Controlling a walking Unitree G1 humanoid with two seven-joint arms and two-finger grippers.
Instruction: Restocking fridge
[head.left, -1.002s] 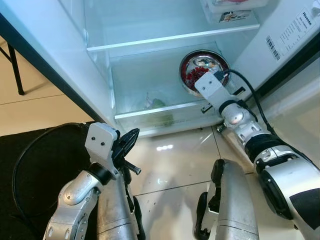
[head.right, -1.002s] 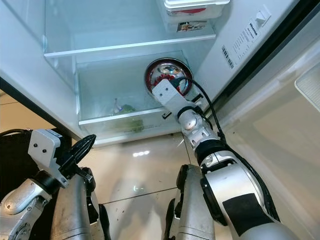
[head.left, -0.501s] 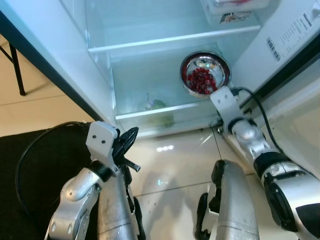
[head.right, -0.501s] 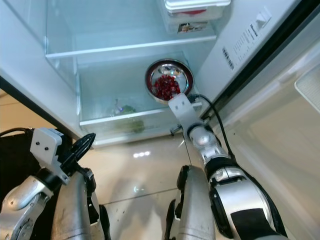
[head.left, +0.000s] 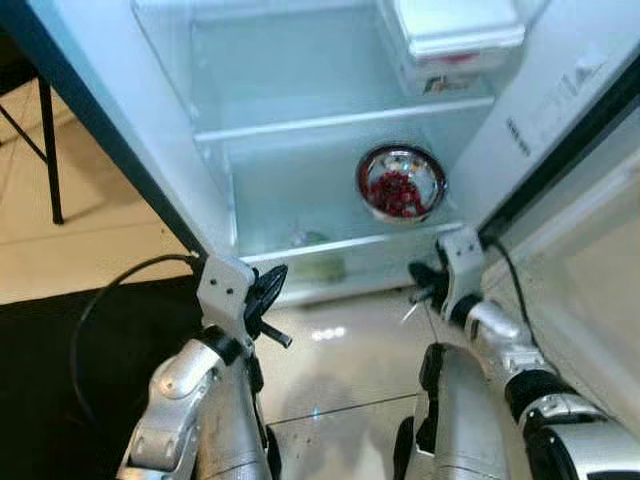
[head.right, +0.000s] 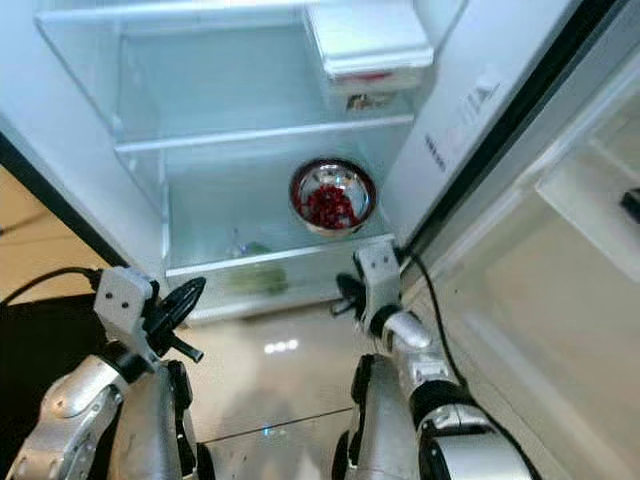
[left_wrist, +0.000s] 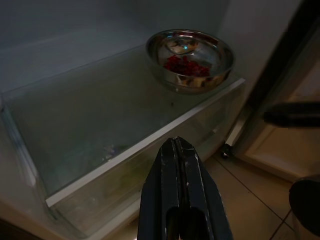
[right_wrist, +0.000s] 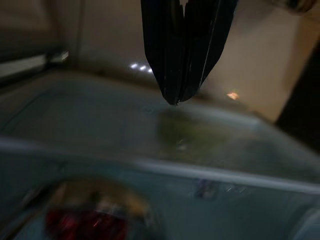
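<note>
A glossy cream tiled floor (head.left: 340, 365) fills the bottom of the frame, running up to an open white fridge (head.left: 120, 150) that takes the whole upper half. Nearest, at lower left, the left gripper (head.left: 264, 300) hangs by the robot's leg, its two long black fingers pressed together and empty. At lower right the right gripper (head.left: 425, 283) sits just outside the fridge's bottom edge, fingers likewise closed on nothing.

Beyond them, right of centre, a round shiny steel bowl of red berries (head.left: 401, 184) rests on the lowest clear glass shelf (head.left: 300, 200), near its front lip. Higher, at upper right, a white lidded plastic box (head.left: 455, 40) sits on the next shelf.

The risk — the bowl stands close to the shelf's front, so a careless arm swing or closing the door could knock it and spill the berries.
</note>
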